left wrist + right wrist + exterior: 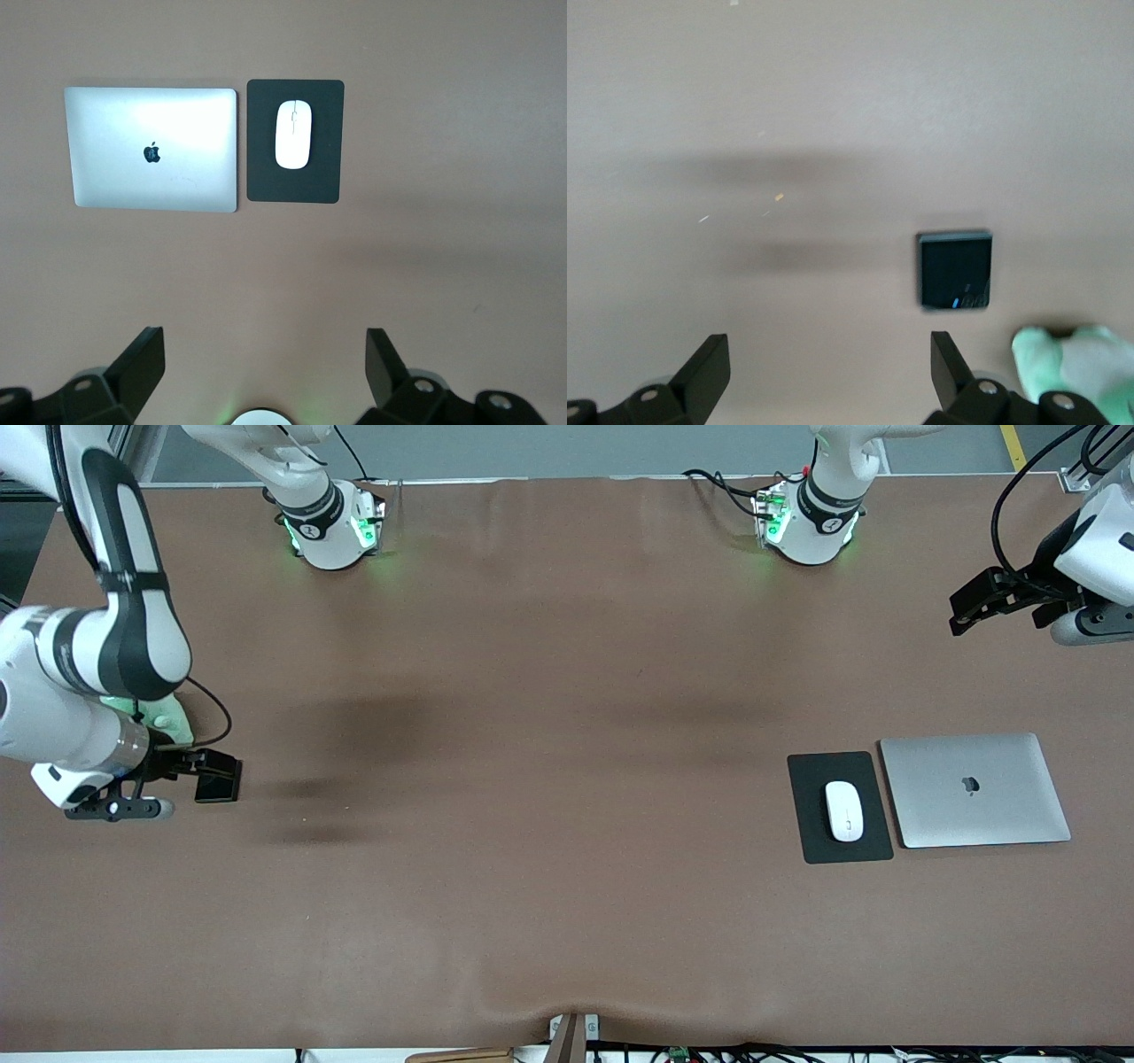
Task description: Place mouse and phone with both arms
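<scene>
The white mouse (844, 810) lies on a black pad (811, 819) beside a closed silver laptop, toward the left arm's end of the table. It also shows in the left wrist view (292, 135). My left gripper (967, 607) hangs open and empty in the air above the table's edge at that end; its jaws (266, 359) stand wide apart. The black glossy phone (217, 788) lies on the table toward the right arm's end. My right gripper (211, 764) is open and empty well above the table; in the right wrist view the phone (955, 270) lies off to one side of the jaws (830, 359).
The silver laptop (974, 790) lies flat next to the pad, at the left arm's end, and shows in the left wrist view (151, 149). The brown table cover (549, 779) has a small bulge at its near edge. Both arm bases stand along the back edge.
</scene>
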You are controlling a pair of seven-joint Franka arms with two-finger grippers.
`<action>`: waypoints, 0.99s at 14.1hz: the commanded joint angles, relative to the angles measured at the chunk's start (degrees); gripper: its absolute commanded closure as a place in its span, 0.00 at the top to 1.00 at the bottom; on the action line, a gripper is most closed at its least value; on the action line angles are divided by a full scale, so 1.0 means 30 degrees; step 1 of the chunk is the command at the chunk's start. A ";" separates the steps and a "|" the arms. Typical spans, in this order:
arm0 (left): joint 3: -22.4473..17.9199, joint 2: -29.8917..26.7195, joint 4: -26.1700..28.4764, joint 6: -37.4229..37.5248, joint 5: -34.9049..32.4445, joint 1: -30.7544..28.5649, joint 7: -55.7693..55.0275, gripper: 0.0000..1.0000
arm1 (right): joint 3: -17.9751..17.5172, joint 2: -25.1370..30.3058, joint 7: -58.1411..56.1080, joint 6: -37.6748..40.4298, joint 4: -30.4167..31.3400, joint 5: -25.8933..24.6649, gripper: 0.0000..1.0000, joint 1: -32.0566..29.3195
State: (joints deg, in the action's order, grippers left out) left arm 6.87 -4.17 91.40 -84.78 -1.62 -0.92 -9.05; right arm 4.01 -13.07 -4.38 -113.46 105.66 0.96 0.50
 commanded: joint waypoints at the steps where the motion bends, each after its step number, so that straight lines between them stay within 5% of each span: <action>1: 0.0023 -0.0104 -0.0175 0.0136 -0.0396 -0.0073 0.0086 1.00 | -0.0046 0.2389 0.0670 0.1660 0.0494 -0.0146 1.00 0.0360; 7: 0.0082 -0.0103 -0.0175 0.0136 -0.0367 -0.0629 0.0379 1.00 | -0.0046 0.4912 0.0641 0.6289 -0.1173 -0.0058 1.00 0.0800; 14: 0.0082 -0.0133 -0.0175 0.0166 -0.0338 -0.0659 0.0379 1.00 | 0.0070 0.4915 0.0611 0.8639 -0.4251 -0.0322 1.00 0.0508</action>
State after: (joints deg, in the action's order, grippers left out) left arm 6.78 -4.18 91.36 -84.77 -1.63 -2.44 -9.04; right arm 4.13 2.05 -3.42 -88.63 94.83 0.93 2.38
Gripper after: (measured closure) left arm 0.000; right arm 0.000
